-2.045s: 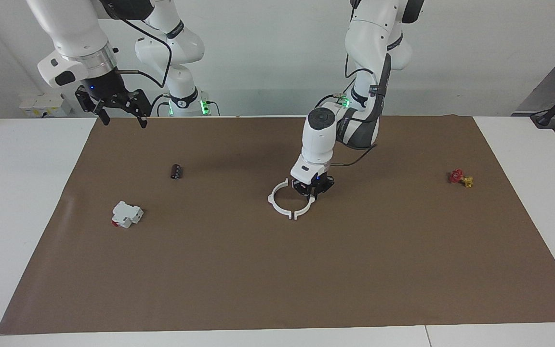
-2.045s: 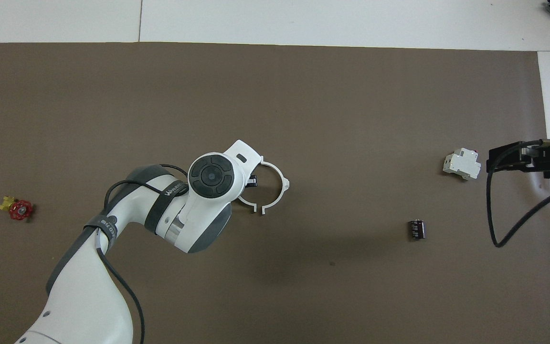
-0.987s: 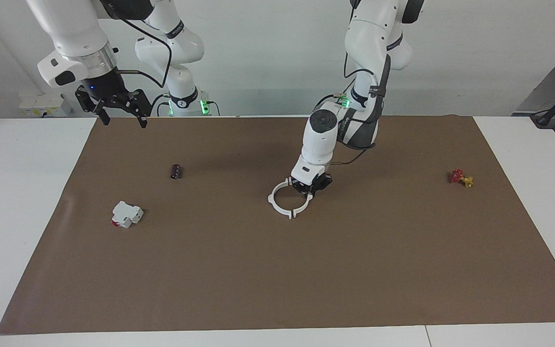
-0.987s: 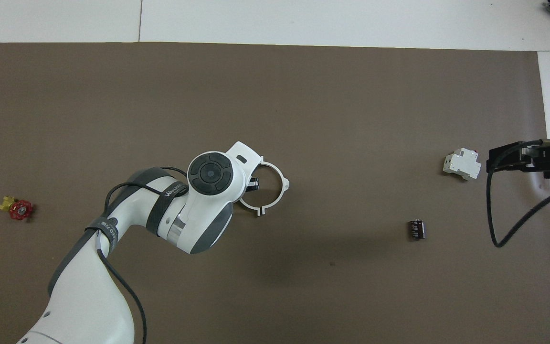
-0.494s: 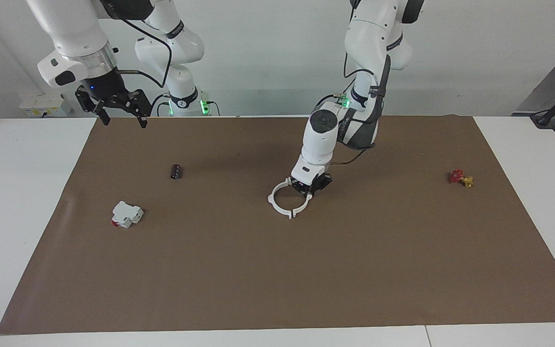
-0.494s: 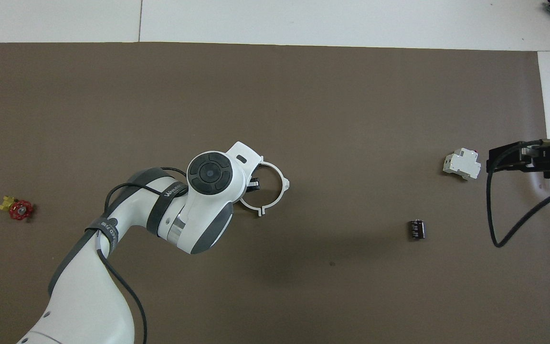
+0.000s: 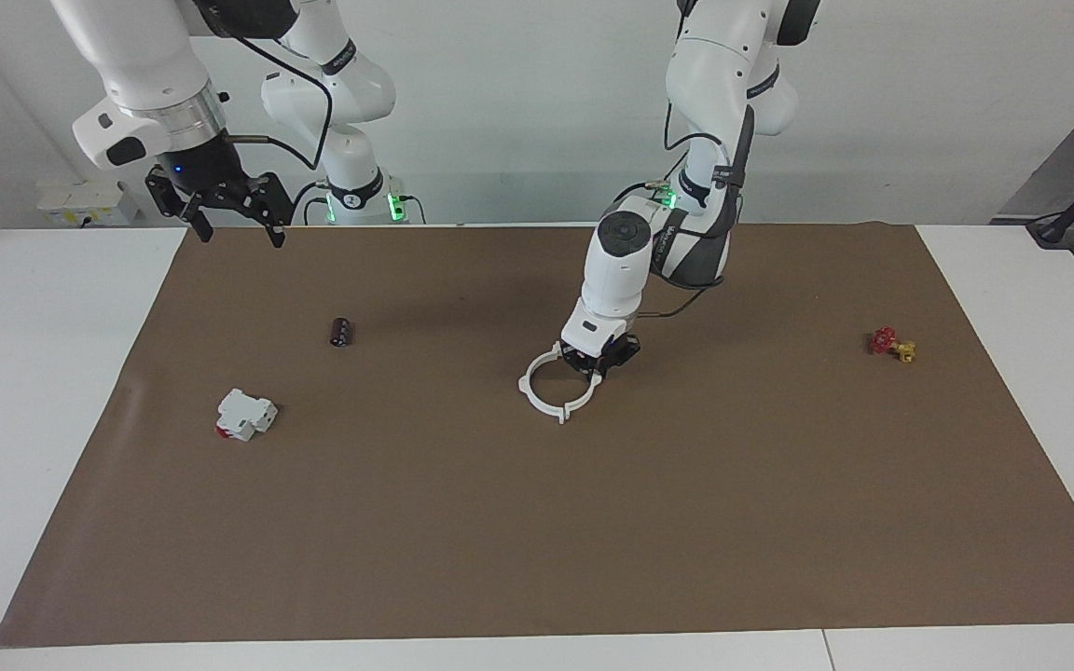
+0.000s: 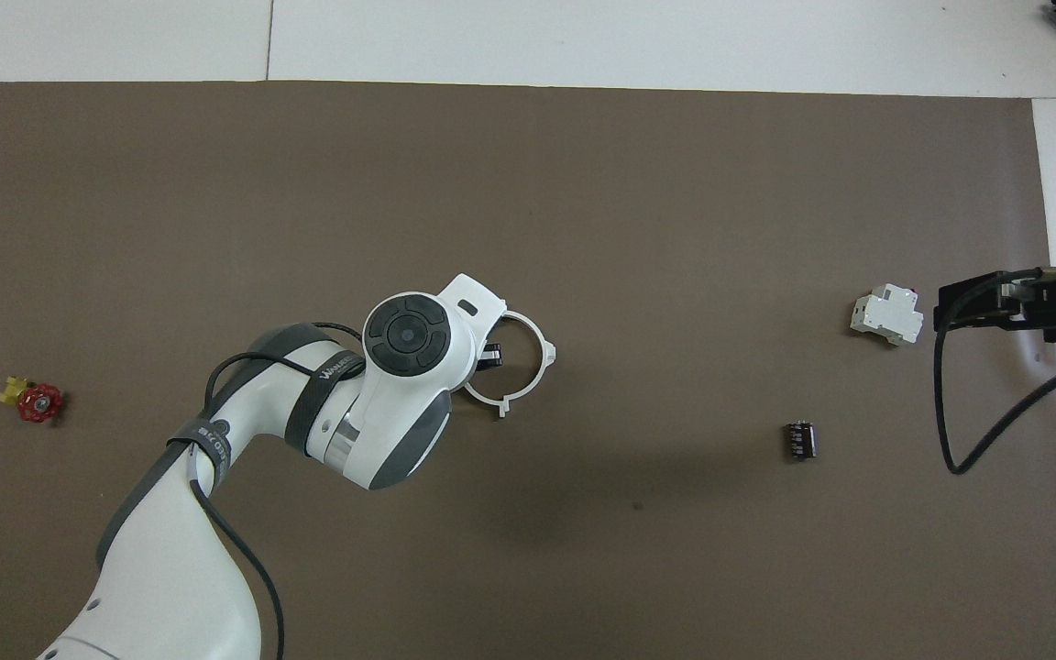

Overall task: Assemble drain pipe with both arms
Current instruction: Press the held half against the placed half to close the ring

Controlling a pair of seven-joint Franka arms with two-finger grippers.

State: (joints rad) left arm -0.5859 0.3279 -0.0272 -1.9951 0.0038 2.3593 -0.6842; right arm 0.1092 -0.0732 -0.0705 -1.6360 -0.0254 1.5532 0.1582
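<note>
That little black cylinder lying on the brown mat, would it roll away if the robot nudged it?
Probably. The black cylinder lies on its side on the flat brown mat, with nothing beside it to stop it. It looks small, so likely light. A push along its length would more likely slide it.

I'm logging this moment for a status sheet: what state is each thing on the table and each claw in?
Drain pipe: two white half-rings closed into one ring, flat on the brown mat.
Left claw: down at the ring's rim, shut on the drain pipe.
Right claw: raised over the mat's side on the robots' right, open, empty, waiting.
Black cylinder: lying on its side.
White block with red end: resting on the mat.
Red-and-yellow valve: resting on the mat.
</note>
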